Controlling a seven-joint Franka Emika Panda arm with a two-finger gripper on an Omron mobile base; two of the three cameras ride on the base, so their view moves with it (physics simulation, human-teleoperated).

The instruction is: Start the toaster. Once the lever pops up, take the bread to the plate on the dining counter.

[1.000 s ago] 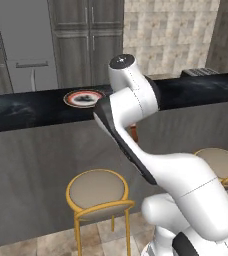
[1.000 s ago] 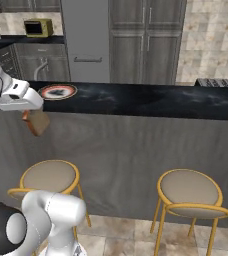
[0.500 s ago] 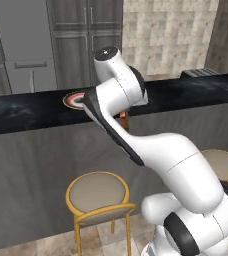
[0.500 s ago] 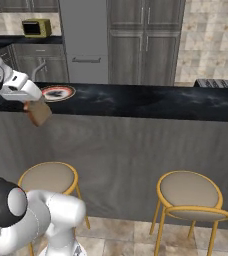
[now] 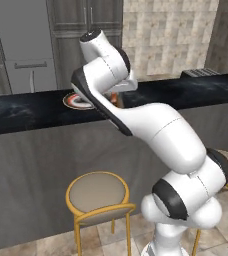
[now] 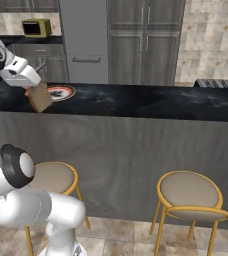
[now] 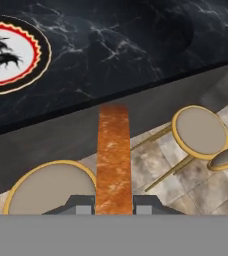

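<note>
End effector [image 7: 114, 204], one bread [image 7: 113, 155], one plate [image 7: 6, 55]

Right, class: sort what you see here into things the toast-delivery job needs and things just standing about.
Job:
bread, gripped in the shut claw
plate
dining counter
toaster

Standing about:
stools
microwave
fridge

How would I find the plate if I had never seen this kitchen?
Look for the long dining counter with the black marbled top and the stools in front. The plate lies flat near its left end in the right base view, beside the bread held in the gripper. It is the only round thing up there: dark rim, red wavy ring, pale centre.
</note>
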